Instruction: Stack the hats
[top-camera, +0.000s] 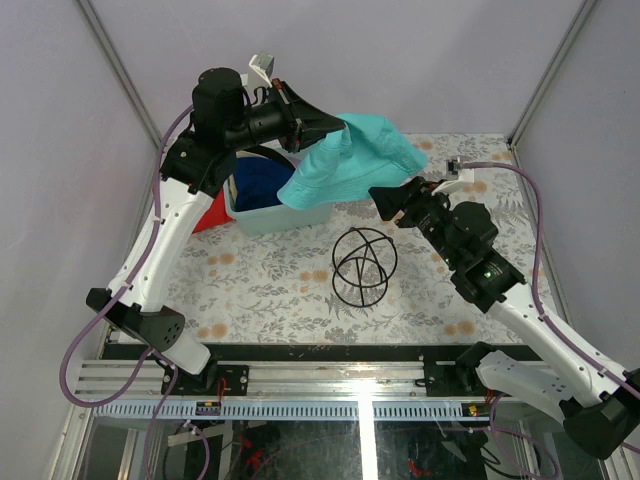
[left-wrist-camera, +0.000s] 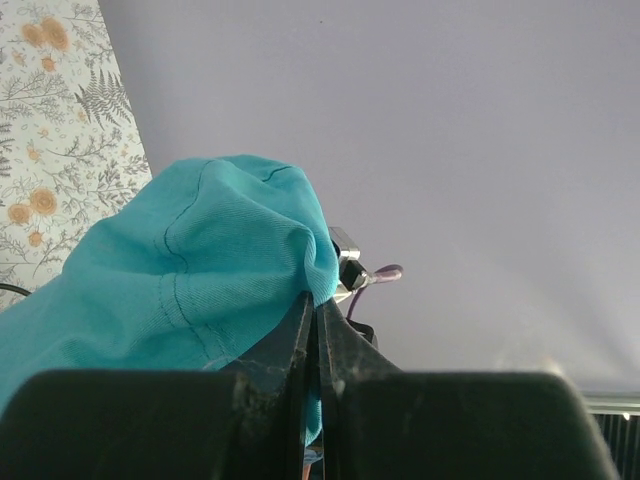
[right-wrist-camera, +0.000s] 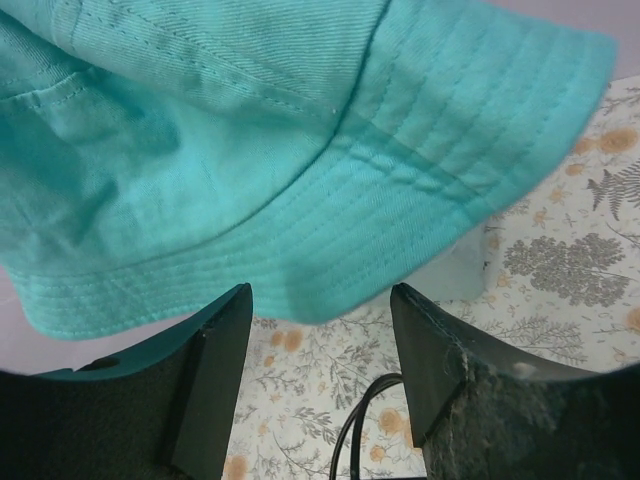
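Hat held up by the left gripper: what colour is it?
Teal. The hat shows best in the right wrist view, stitched brim included.

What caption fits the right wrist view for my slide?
Right fingers open beneath the teal hat brim, above the floral tablecloth.

I have the left arm raised, reaching rightward; left gripper (top-camera: 338, 124) pinched tight on teal hat (top-camera: 352, 162). Right arm stretched forward; right gripper (right-wrist-camera: 320, 300), jaws standing apart.
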